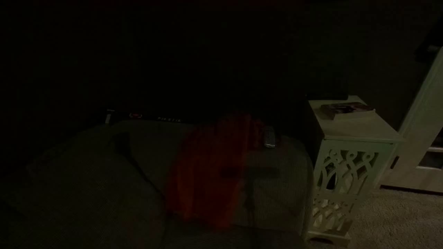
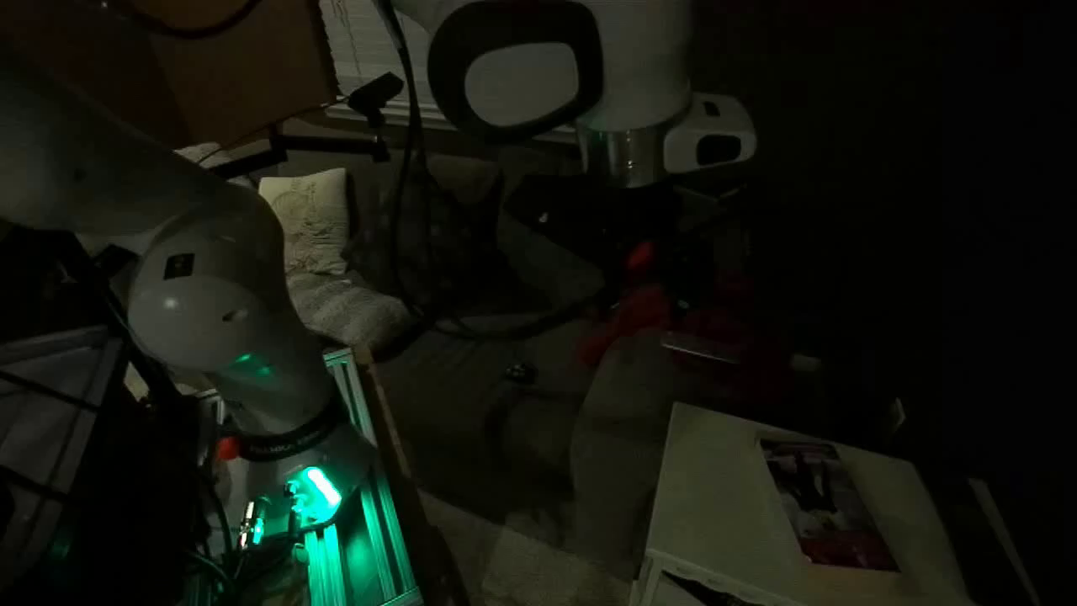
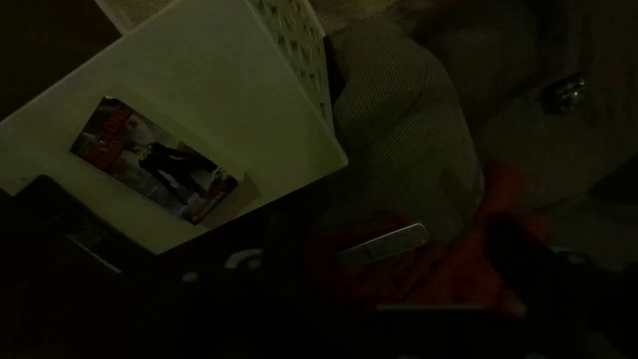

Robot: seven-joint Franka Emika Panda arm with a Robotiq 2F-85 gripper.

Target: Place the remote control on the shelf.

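Our tool (image 3: pixel 391 222) hangs over the couch (image 3: pixel 408 134), and even in this dark we can see in the wrist view that its two fingers (image 3: pixel 506 244) are spread well apart. Between them, in that view, we see the remote (image 3: pixel 384 245). It lies on a red cloth (image 3: pixel 468 274) that drapes over the couch, and we cannot tell how high above it the tool is. Just beside the couch stands the white bench (image 3: pixel 234 85), our shelf, with cut-out shapes in its side. On its top lies a book (image 3: pixel 159 159) with a person on the front, and near the book sits a dark thing (image 3: pixel 65 209) that we can't make out. On the couch, well apart from the remote, we see a small shiny thing (image 3: pixel 570 94). In an exterior view, we see the big white arm (image 2: pixel 210 295), a green light (image 2: pixel 321 490) at its foot, and a pale pillow (image 2: pixel 307 220) behind it. In an exterior view, pale carpet (image 1: pixel 405 218) lies beside the bench.
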